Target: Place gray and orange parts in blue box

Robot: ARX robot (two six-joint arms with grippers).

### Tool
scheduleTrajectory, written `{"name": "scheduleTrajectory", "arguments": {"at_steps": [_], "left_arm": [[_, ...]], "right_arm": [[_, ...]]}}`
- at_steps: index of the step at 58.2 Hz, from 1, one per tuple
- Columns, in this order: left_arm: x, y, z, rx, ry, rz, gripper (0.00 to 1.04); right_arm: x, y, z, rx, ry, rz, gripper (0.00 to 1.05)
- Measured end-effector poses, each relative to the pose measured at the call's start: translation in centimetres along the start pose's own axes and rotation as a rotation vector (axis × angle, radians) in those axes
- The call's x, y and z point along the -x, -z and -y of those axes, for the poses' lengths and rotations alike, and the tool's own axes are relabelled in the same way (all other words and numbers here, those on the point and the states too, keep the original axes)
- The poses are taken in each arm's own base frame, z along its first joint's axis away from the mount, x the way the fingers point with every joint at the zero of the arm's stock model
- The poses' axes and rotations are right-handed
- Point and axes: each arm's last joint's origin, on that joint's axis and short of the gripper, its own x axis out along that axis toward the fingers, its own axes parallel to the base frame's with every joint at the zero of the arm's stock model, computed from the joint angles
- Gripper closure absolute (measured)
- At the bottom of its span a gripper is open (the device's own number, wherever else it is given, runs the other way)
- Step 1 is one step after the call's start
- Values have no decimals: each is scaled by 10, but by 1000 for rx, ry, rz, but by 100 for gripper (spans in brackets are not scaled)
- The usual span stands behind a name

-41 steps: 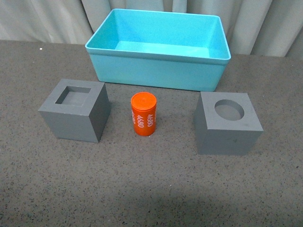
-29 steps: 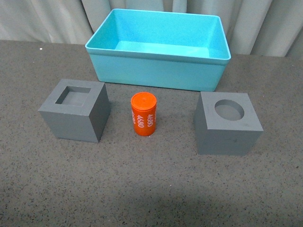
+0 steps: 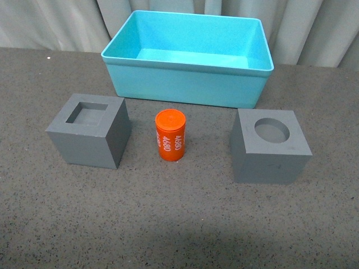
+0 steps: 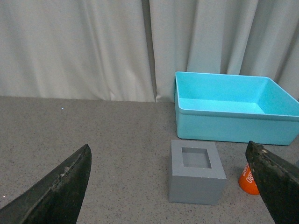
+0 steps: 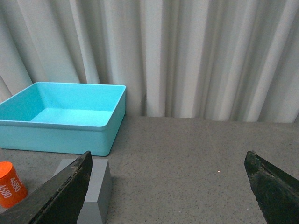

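Blue box (image 3: 185, 89) stood at the far side of the dark table (image 3: 179, 224), in front of the pale curtain (image 3: 56, 22). All three parts sat outside it, in a row nearer the robot. The gray cube with the square recess (image 3: 90, 137) was to the left, the orange cylinder (image 3: 170, 135) stood upright in the middle with its "4680" print showing, and the gray cube with the round recess (image 3: 269, 147) was to the right. Each was apart from the others and from the box. Left gripper (image 4: 168, 145) was spread wide with nothing between its jaws, the square-recess cube ahead of it and untouched. Right gripper (image 5: 168, 154) was likewise wide open and held nothing.
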Motion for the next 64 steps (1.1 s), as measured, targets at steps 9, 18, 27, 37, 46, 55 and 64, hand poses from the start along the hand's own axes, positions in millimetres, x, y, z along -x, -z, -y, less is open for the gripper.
{"name": "scheduleTrajectory", "arguments": {"at_steps": [9, 18, 27, 37, 46, 55, 64], "left_arm": [[0, 0, 0, 0, 0, 0, 7], [0, 0, 0, 0, 0, 0, 7], [0, 0, 0, 0, 0, 0, 7], [0, 0, 0, 0, 0, 0, 7], [0, 0, 0, 0, 0, 0, 7], [0, 0, 0, 0, 0, 0, 7], [0, 0, 0, 0, 0, 0, 7]], "right_arm": [[0, 0, 0, 0, 0, 1, 10], [0, 0, 0, 0, 0, 1, 10], [0, 0, 0, 0, 0, 0, 10], [-14, -2, -2, 227, 74, -75, 10], [-66, -6, -15, 237, -69, -276, 10], [-121, 10, -35, 162, -165, -557, 10], [-156, 20, -56, 104, -206, -696, 10]]}}
